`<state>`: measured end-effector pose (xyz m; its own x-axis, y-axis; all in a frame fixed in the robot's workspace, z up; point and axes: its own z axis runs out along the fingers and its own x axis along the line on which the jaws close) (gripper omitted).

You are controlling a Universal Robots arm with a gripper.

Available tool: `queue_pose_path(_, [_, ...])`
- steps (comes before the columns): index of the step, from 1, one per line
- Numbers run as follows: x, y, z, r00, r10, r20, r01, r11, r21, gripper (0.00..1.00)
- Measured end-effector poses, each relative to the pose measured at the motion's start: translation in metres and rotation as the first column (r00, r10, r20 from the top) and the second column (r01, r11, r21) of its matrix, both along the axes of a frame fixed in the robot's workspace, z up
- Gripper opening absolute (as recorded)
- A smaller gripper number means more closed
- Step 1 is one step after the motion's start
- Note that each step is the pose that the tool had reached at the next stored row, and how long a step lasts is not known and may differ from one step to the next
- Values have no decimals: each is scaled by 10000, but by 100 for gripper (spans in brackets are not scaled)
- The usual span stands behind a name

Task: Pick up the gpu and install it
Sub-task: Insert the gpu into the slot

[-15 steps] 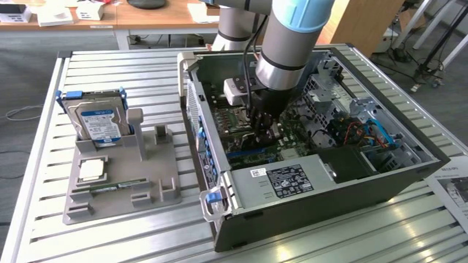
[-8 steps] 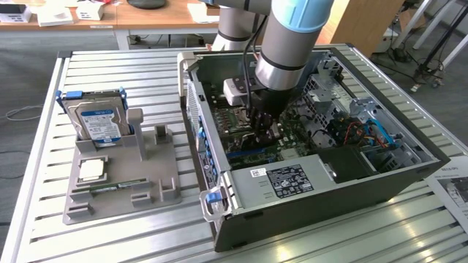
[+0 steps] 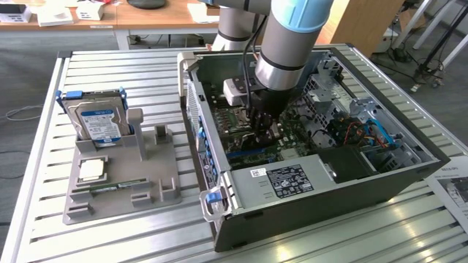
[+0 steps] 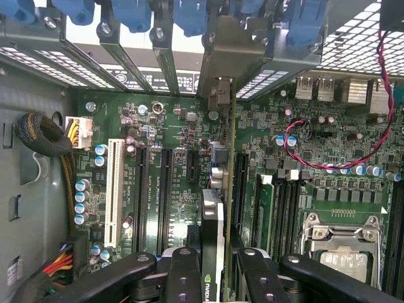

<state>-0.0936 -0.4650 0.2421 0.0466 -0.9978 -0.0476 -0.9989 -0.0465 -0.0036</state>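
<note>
Reaches down from above into the open case (image 3: 329, 205), with the gripper (image 3: 264, 123) low inside the case, over the motherboard (image 3: 292, 141). Grasps the gpu (image 4: 213, 221): gripper (image 4: 218, 268) clenched on it, black fingers (image 4: 183, 274) against both flat faces. Holds the card on edge, upright to the motherboard (image 4: 164, 126) and in line with the long black slots inside the case. Points the card's far end at the case's rear wall, close to the slot openings under the blue latches (image 4: 189, 16). Cannot tell whether seated in a slot or just above one.

Also inside the case:
- a white slot (image 4: 113, 189)
- a CPU socket (image 4: 341, 233)
- a red-and-black wire (image 4: 379, 126)
- a power supply (image 3: 285, 178), against the case's near end in the exterior view

Outside the case, on the exterior view's left: a grey holder (image 3: 124, 181) on the table (image 3: 109, 241), close beside the case wall. In the holder, a hard drive (image 3: 98, 123) standing upright and a memory stick (image 3: 109, 188) lying flat.
</note>
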Motion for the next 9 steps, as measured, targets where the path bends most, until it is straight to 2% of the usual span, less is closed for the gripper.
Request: queue_pose_path(9, [-10, 0, -1, 10000, 1, 15, -1, 10000, 2, 27])
